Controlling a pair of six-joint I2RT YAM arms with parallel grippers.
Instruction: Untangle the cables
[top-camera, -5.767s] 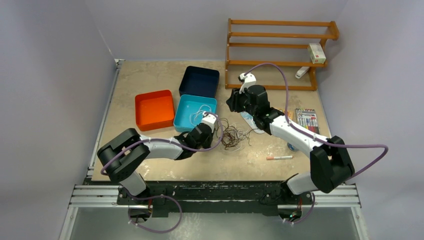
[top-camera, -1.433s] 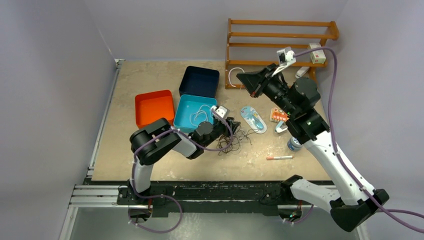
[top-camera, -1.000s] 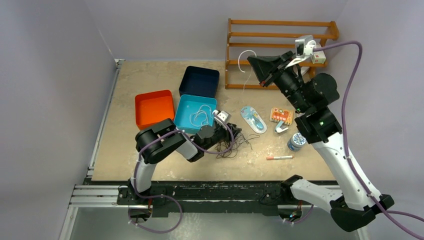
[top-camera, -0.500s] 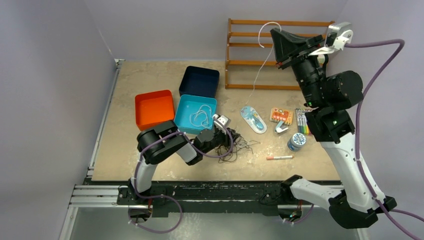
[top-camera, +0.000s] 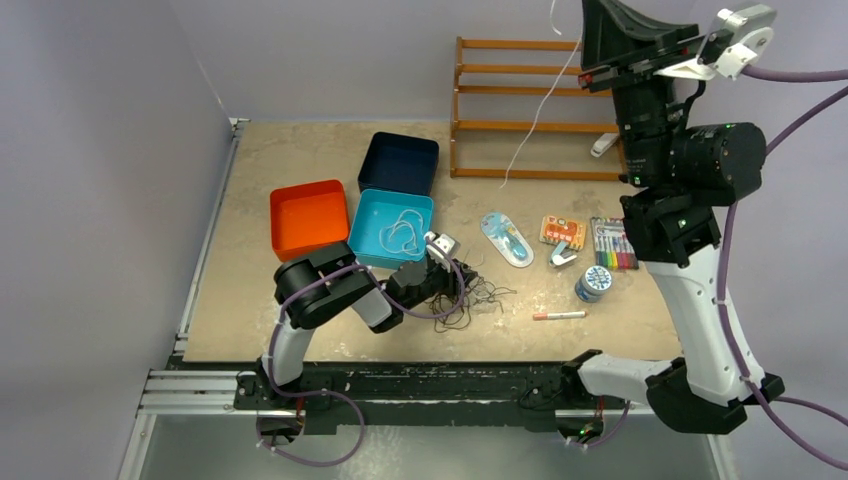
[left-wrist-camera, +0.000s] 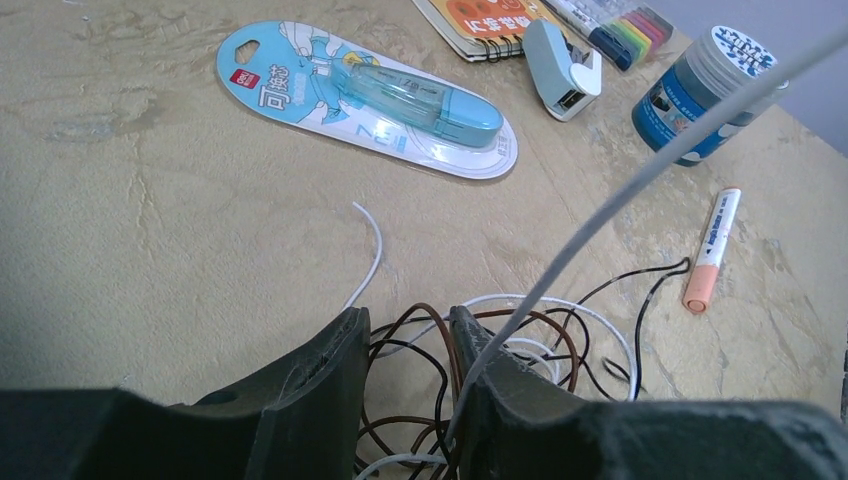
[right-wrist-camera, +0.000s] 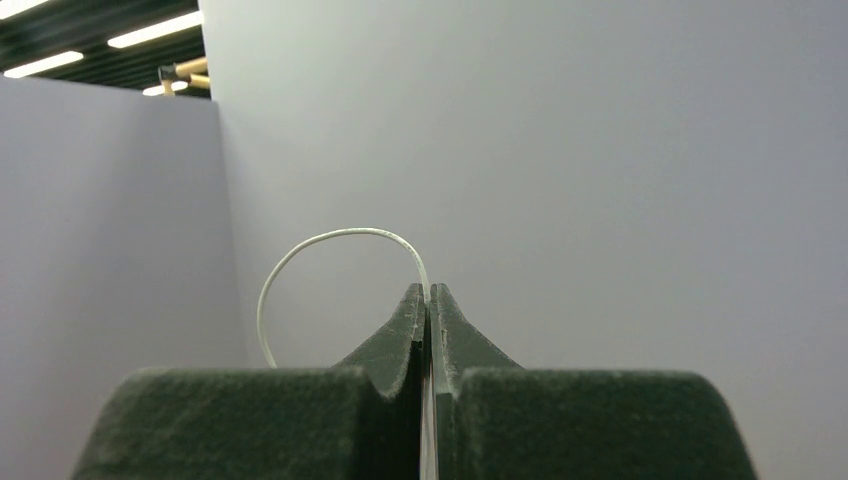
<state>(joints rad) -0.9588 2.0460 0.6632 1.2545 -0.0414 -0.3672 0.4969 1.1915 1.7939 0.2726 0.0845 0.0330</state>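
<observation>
Higher than half a second before, the right pincer (right-wrist-camera: 428, 292) had risen above the far wooden rack (top-camera: 560, 70), clenched on one thin white cable (top-camera: 535, 110) that slanted down toward the tabletop (top-camera: 280, 150). The left pincer (left-wrist-camera: 405, 322) stood partly released, astride the tangle of dark brown and white cables (top-camera: 468, 298) just right of the teal bin (top-camera: 358, 240).

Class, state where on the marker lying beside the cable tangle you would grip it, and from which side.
Take the marker mid-barrel, from straight above, closing across its width. The slim, straight barrel lies flat on the table, with bare surface along both long sides there.
</observation>
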